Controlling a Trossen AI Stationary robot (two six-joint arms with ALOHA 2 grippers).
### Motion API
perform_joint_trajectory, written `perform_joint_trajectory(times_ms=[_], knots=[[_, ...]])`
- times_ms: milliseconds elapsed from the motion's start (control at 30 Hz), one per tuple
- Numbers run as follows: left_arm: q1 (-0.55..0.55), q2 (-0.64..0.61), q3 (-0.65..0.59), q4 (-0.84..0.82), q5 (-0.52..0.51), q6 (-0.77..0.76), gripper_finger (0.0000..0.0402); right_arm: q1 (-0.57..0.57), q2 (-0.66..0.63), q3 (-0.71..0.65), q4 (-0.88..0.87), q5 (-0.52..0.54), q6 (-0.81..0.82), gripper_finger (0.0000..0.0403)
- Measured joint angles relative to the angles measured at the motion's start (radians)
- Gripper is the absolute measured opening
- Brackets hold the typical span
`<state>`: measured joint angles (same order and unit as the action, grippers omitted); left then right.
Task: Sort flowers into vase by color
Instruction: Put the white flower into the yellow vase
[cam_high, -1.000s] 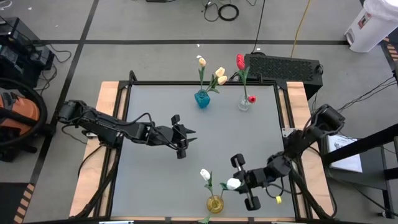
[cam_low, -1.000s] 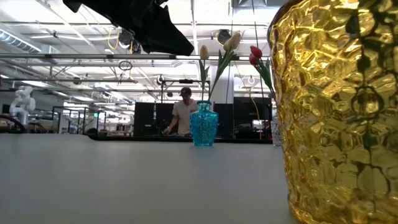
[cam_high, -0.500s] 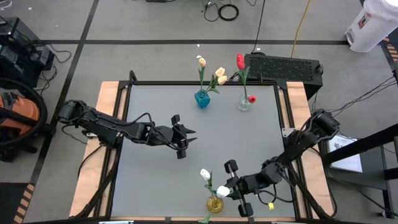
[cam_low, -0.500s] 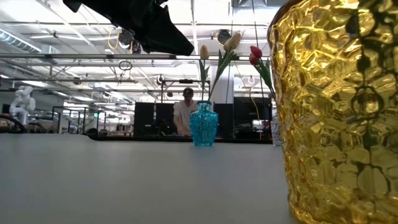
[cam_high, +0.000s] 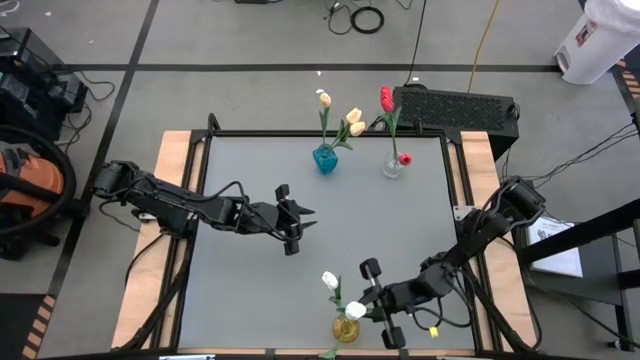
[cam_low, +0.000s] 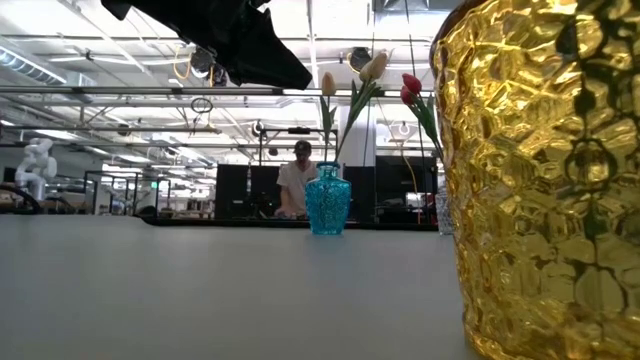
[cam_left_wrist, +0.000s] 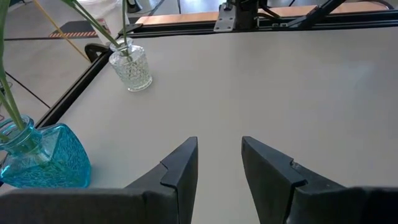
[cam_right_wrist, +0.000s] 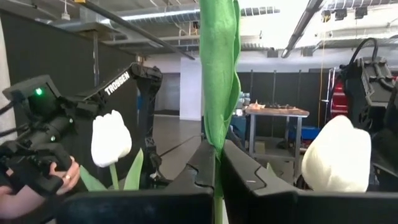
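- The white tulip (cam_high: 355, 310) sits just over the mouth of the gold vase (cam_high: 346, 328) near the table's front edge, beside a second white tulip (cam_high: 329, 280) already standing in it.
- The right gripper (cam_high: 372, 300) is clamped on that tulip's green stem (cam_right_wrist: 219, 81); the right wrist view shows the two fingers pressed together on it (the bud itself is out of view above).
- Over the last second the right arm has moved the bloom slightly leftward and down, closer over the vase, so the white flower looks ready to be lowered in with its match.
- The blue vase (cam_high: 325, 158) with cream-yellow tulips (cam_high: 353, 120) and the clear glass vase (cam_high: 392, 167) with red tulips (cam_high: 386, 97) stand at the far edge, unchanged.
- The left gripper (cam_high: 293, 225) waits mid-table, fingers apart and empty, unmoved.
- Readable writing: "TROSSEN" on a distant robot arm (cam_right_wrist: 134, 84) in the right wrist view.
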<state>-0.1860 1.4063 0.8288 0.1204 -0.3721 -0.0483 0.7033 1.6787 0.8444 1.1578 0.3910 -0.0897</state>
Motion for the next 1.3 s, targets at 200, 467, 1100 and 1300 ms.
perform_joint_trajectory(times_ms=[200, 467, 1100, 1300], knots=[[0.0, 0.0, 0.0, 0.0, 0.0, 0.0, 0.0132, 0.0, 0.0, 0.0, -0.05, 0.0, 0.016, 0.0], [0.0, 0.0, 0.0, 0.001, 0.0, 0.0, 0.0132, 0.0, 0.0, 0.0, -0.112, 0.0, 0.022, 0.0], [0.0, 0.0, 0.0, 0.001, 0.0, 0.0, 0.0132, 0.005, 0.005, 0.0, -0.176, -0.006, 0.052, 0.0], [0.0, 0.0, 0.0, 0.001, 0.0, -0.001, 0.0132, 0.005, 0.005, 0.0, -0.175, -0.054, 0.053, 0.0]])
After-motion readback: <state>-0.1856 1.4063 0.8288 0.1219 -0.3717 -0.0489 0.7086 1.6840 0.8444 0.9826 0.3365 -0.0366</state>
